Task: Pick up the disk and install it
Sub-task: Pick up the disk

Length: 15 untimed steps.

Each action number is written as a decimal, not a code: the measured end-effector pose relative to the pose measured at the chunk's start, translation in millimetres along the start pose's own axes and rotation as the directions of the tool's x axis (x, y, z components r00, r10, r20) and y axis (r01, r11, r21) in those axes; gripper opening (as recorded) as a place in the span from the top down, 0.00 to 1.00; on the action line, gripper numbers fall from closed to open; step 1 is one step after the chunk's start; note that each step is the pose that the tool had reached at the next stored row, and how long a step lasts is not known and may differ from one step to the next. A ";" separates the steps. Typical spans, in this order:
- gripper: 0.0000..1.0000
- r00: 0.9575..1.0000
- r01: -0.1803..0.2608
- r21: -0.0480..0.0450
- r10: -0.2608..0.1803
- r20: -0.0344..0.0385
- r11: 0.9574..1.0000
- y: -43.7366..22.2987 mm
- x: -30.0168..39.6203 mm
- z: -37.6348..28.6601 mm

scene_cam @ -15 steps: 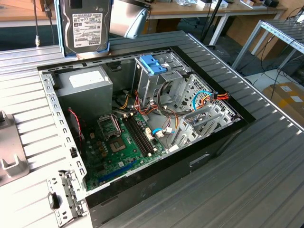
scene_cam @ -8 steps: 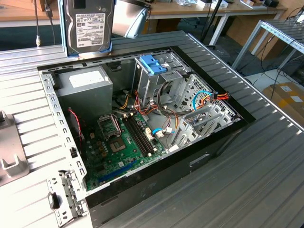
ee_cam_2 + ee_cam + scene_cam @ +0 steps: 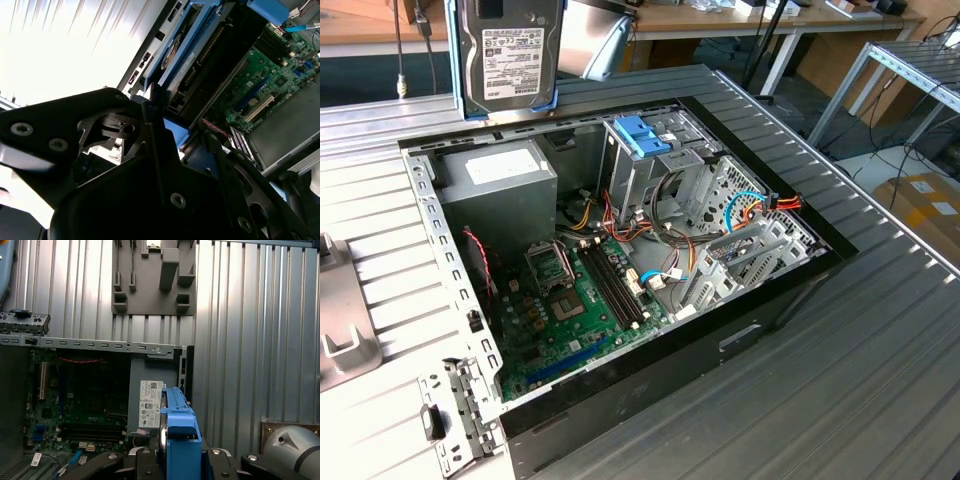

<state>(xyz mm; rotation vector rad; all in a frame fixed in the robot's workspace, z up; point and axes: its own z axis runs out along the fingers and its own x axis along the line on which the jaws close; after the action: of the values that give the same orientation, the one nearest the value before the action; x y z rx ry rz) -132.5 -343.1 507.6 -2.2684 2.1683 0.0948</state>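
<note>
Blue-railed disk [image 3: 510,55] gripped edgewise between the black fingers [image 3: 135,462], hanging upright at the upper left of the exterior view, above the far edge of the open computer case [image 3: 620,385]. Pickup seemingly done, installation not yet. Probably calls for squaring the rails to a bay of the drive cage [image 3: 630,175] below the blue latch [image 3: 645,135]. Ribbed grey metal surface [image 3: 880,380] underneath; wooden benches [image 3: 720,18] along the upper edge of the frame.

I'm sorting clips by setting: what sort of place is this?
Probably a computer-assembly lab or workshop: an open computer case lies on a metal table, the disk hangs above it, and workbenches stand behind.
</note>
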 end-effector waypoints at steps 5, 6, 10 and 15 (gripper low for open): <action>0.63 1.000 0.000 0.000 0.000 0.000 1.000 0.1 2.0 -0.1; 0.63 1.000 0.000 0.000 0.000 0.000 1.000 0.2 2.5 -0.1; 0.63 1.000 0.000 0.000 0.000 0.000 1.000 0.3 5.3 -0.3; 0.63 1.000 0.000 0.000 0.000 0.000 1.000 0.5 9.4 -0.4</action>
<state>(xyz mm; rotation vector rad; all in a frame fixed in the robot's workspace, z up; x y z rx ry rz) -132.6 -352.5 507.6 -2.2683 2.1683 0.0949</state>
